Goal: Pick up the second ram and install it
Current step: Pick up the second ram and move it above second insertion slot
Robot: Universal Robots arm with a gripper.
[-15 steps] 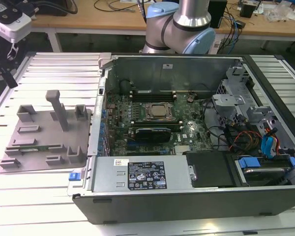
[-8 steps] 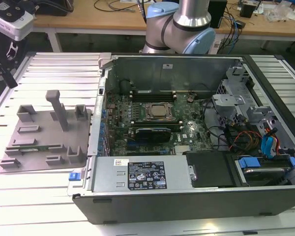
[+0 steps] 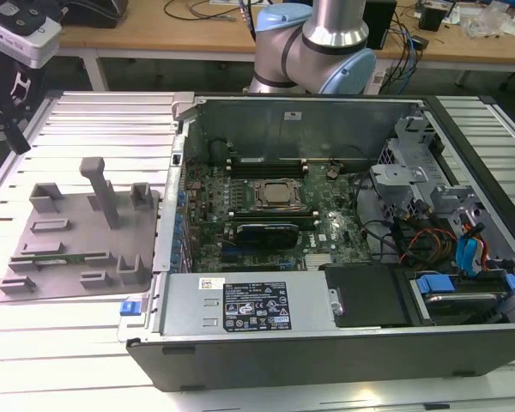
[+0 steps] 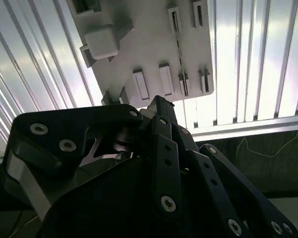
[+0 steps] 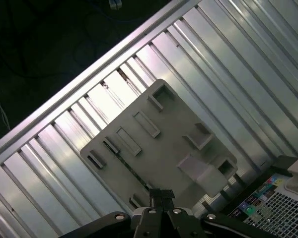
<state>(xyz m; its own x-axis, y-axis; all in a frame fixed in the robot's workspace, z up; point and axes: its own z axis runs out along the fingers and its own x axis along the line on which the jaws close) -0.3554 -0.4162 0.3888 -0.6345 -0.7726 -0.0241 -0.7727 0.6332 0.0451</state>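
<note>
The second ram (image 3: 50, 250) is a thin green stick lying in a slot of the grey holder tray (image 3: 86, 257), on the exterior view's left. It shows as a dark thin strip in the second wrist view (image 4: 180, 57) and in the first wrist view (image 5: 126, 163). My gripper (image 3: 17, 137) hangs high above the slatted table, over the tray's far left side, well clear of the ram. Its fingers (image 5: 156, 194) are pressed together with nothing between them, and they also show in the second wrist view (image 4: 159, 106).
An open computer case (image 3: 326, 343) lies to the tray's right, with the motherboard (image 3: 266, 206), CPU socket (image 3: 277, 194) and ram slots (image 3: 266, 160) inside. Cables and drive bays (image 3: 446, 232) fill its right end. A tall peg (image 3: 101, 189) stands on the tray.
</note>
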